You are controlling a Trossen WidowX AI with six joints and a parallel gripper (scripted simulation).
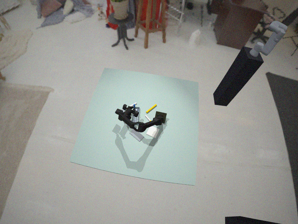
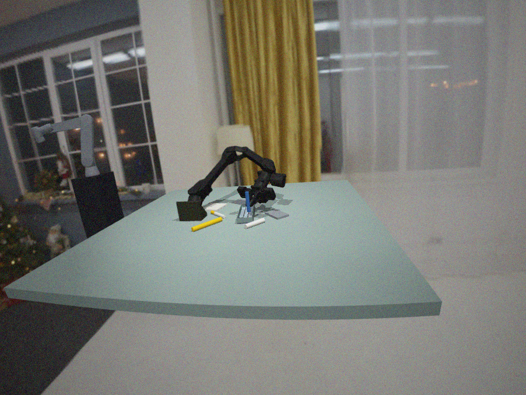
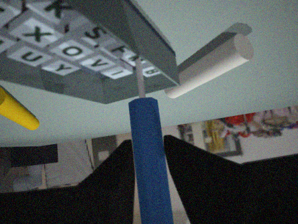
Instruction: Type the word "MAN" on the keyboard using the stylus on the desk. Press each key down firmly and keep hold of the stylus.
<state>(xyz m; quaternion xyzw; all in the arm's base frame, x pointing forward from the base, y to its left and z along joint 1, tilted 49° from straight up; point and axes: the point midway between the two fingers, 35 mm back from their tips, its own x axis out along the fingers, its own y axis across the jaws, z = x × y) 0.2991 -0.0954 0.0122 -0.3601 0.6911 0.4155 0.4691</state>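
Note:
My gripper (image 3: 147, 144) (image 1: 133, 110) (image 2: 255, 198) is shut on the blue stylus (image 3: 148, 157) (image 1: 134, 105) (image 2: 247, 198). I hold it nearly upright over the far end of the grey keyboard (image 3: 84, 90) (image 1: 135, 117) (image 2: 244, 216). In the wrist view the stylus's thin grey tip touches a key in the edge row, between the keys F and B. The tip hides that key's letter. The keys K, X, O, S, U, Y, V and I also show.
A white cylinder (image 3: 215, 64) (image 2: 255, 223) (image 1: 132, 104) lies just past the keyboard's end. A yellow cylinder (image 3: 15, 110) (image 1: 151, 108) (image 2: 207, 223) and a small white marker (image 1: 148, 118) (image 2: 217, 213) lie beside it. A grey slab (image 1: 136, 136) (image 2: 278, 214) and a white pad (image 1: 152, 131) lie near the arm's base (image 1: 160, 115).

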